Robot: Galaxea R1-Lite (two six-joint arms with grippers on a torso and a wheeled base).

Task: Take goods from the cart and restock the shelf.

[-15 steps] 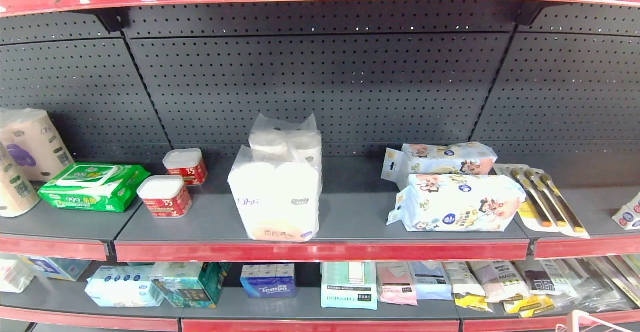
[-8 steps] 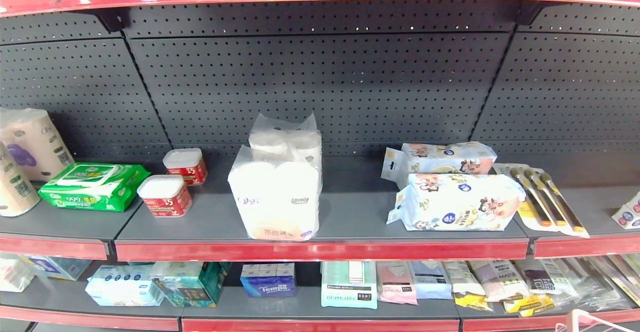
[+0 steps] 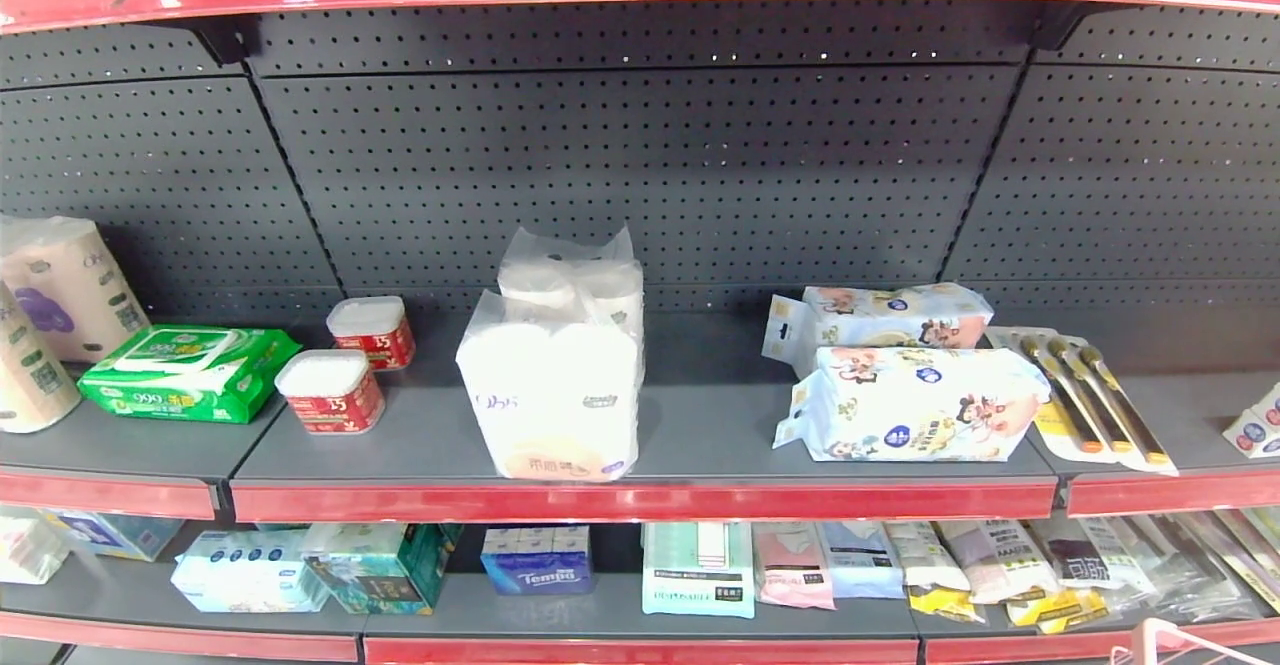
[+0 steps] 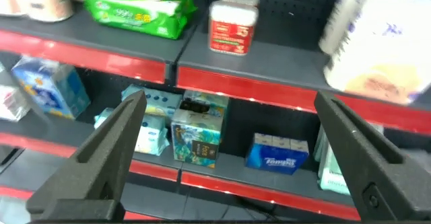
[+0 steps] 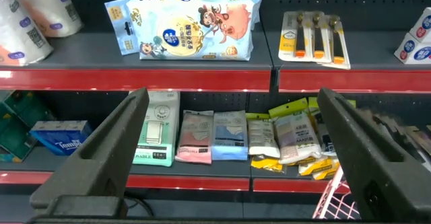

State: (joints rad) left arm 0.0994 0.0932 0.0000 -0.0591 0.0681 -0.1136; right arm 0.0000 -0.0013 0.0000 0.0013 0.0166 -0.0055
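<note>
At the head view's lower right sits the cart (image 3: 1165, 637); left gripper (image 4: 225, 109) and right gripper (image 5: 232, 96) gape wide and empty, so we should turn there and grab squarely.

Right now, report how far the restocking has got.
Done: the shelf holds a toilet roll pack and cartoon-printed packs; who placed them is unclear. In hand: nothing; the left end effector and right end effector are open and empty, facing the shelves. Left: fetch goods from the cart, whose corner shows lower right, and fill the bare stretch between those packs.
</note>
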